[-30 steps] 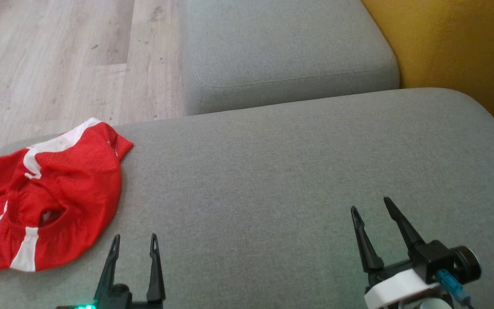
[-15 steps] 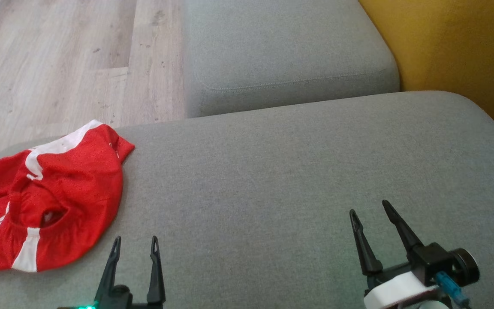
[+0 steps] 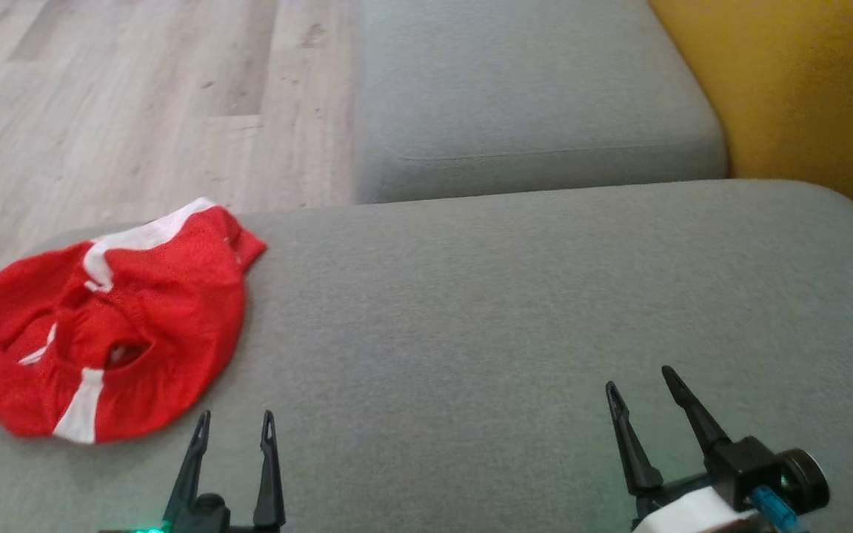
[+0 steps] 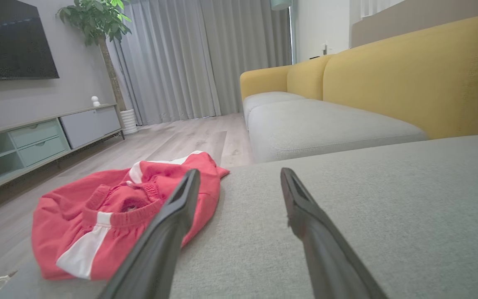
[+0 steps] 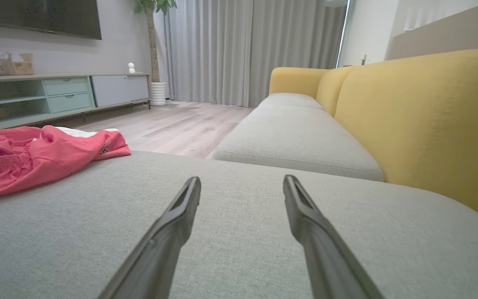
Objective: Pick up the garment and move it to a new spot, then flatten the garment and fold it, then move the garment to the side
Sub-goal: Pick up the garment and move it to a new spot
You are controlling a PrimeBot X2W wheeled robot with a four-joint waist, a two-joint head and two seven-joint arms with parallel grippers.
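The garment (image 3: 123,326), red mesh shorts with white stripes, lies crumpled at the left end of the grey cushion (image 3: 515,311). It also shows in the left wrist view as a red heap (image 4: 114,207) ahead and left of the fingers, and at the left edge of the right wrist view (image 5: 35,155). My left gripper (image 3: 235,423) stands open just below and right of the garment, touching nothing. Far to the right, my right gripper (image 3: 641,379) is open over bare cushion with nothing between its fingers.
A second grey seat cushion (image 3: 530,96) lies beyond, with the yellow sofa back (image 3: 804,96) on the right. Wooden floor (image 3: 123,111) runs past the cushion's left edge. A TV cabinet (image 4: 35,141) and a potted plant (image 4: 98,20) stand farther off.
The whole head view has shifted right and turned slightly clockwise, so the camera moved. The garment lies as before, and both grippers stay open in their places.
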